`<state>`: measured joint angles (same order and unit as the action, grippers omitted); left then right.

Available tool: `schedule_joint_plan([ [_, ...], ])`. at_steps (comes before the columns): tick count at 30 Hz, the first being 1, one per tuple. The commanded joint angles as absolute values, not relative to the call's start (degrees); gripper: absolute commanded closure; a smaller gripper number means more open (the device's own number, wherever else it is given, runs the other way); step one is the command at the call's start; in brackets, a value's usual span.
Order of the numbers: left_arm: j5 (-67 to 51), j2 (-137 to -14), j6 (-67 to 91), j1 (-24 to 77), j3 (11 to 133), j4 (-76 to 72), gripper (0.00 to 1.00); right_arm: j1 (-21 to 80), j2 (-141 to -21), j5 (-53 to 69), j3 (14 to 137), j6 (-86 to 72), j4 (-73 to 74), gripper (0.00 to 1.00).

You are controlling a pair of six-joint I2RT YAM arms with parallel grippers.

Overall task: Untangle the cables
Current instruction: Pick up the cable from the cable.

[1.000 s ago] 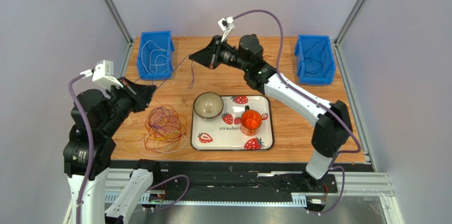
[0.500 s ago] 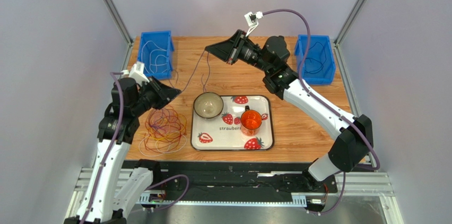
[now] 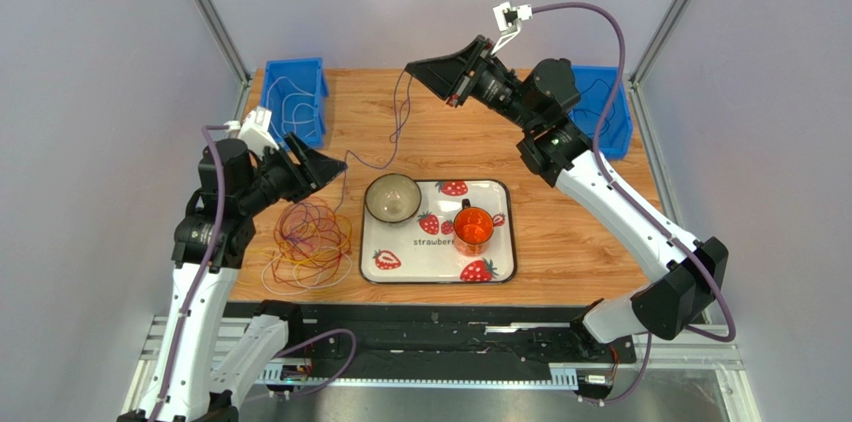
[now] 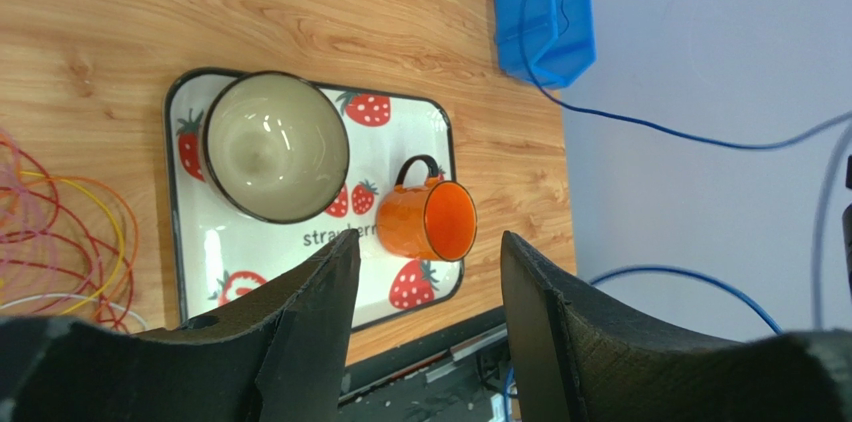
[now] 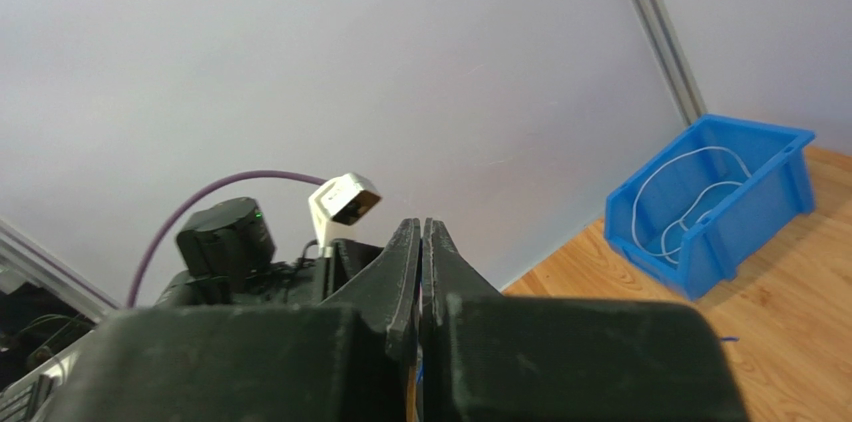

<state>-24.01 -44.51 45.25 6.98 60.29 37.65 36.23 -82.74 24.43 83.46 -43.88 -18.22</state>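
Hovering at the left with the left fingers (image 3: 338, 170) standing well apart and gripping nothing, high above the tangled cables (image 3: 308, 240) lying on the counter (image 3: 560, 242) between the left blue bin (image 3: 295, 102) and the strawberry tray (image 3: 437, 260). Dangling further right, one dark cable (image 3: 398, 122), drooping toward the left fingers. Pinching its top end with the right fingers (image 3: 415, 71) pressed fully together, raised over the counter's far side.

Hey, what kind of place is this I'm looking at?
Most likely a robotics lab work cell: two white-and-black robot arms bolted along a wooden tabletop, grey partition walls on metal posts closing it in, and blue plastic bins at the back.
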Motion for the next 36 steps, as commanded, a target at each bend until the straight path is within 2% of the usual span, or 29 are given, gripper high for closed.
schedule_joint_plan([
  [1,-19.6,-43.1,37.3,6.7,67.0,48.7,0.38,34.5,-79.6,21.8,87.0,-38.2,-13.7,1.0],
  [7,-13.2,-40.0,28.8,6.7,70.0,58.6,0.38,31.0,-78.3,20.1,88.9,-34.5,-8.2,1.0],
  [14,-6.8,-35.8,22.3,6.7,67.1,61.0,0.39,25.5,-77.3,12.1,91.1,-27.5,2.3,1.0],
  [23,-6.0,-31.4,20.5,6.7,60.6,58.4,0.41,17.4,-76.3,-4.5,92.3,-22.6,9.9,1.0],
  [31,-9.4,-26.9,21.8,6.7,57.0,52.7,0.42,9.9,-78.8,-11.5,94.5,-21.9,13.3,1.0],
  [36,-4.1,-20.9,22.6,6.7,52.8,47.8,0.42,5.4,-80.8,-12.7,95.0,-21.6,13.4,1.0],
])
